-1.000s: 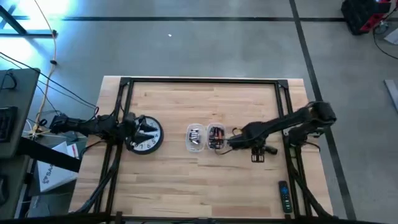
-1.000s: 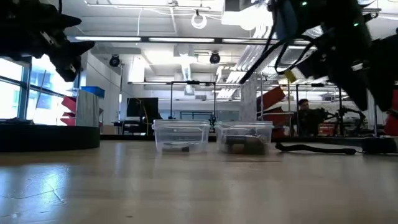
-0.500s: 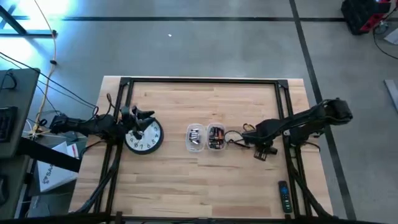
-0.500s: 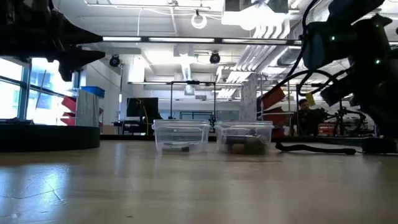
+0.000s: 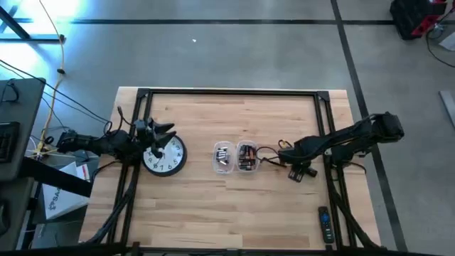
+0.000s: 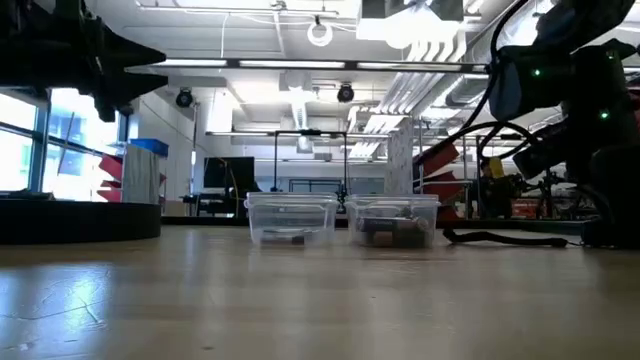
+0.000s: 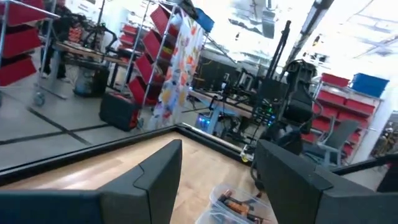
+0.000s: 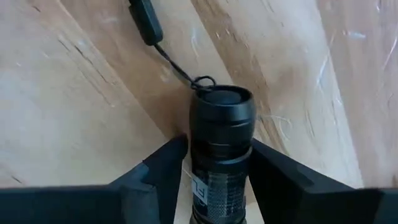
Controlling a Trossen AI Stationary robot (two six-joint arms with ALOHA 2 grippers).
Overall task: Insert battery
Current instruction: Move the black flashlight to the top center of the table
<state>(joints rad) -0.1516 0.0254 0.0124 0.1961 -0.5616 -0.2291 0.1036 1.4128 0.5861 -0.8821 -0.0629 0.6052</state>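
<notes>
While the right end effector (image 8: 208, 180) sits low over the bench (image 5: 234, 206) just right of the two tubs, its fingers (image 8: 158, 168) stand on either side of a black flashlight (image 8: 221, 140), close against the barrel and apparently gripping it. A wrist cord (image 8: 177, 68) trails from the flashlight's end cap across the wood. The cap looks closed, so no battery seems to have gone in yet.

Loose batteries lie in the left tub (image 5: 224, 157) and the right tub (image 5: 247, 156) at mid-bench; none is held by either arm.

The left end effector (image 5: 162, 137) hovers above the clock (image 5: 169, 158) on the left side, fingers (image 7: 158, 177) spread apart and empty.

By my reading the task is at an early stage: the flashlight is in hand, but opening it, fetching a battery from a tub and seating it all remain. A remote (image 5: 324, 225) lies near the bench's front right corner.
</notes>
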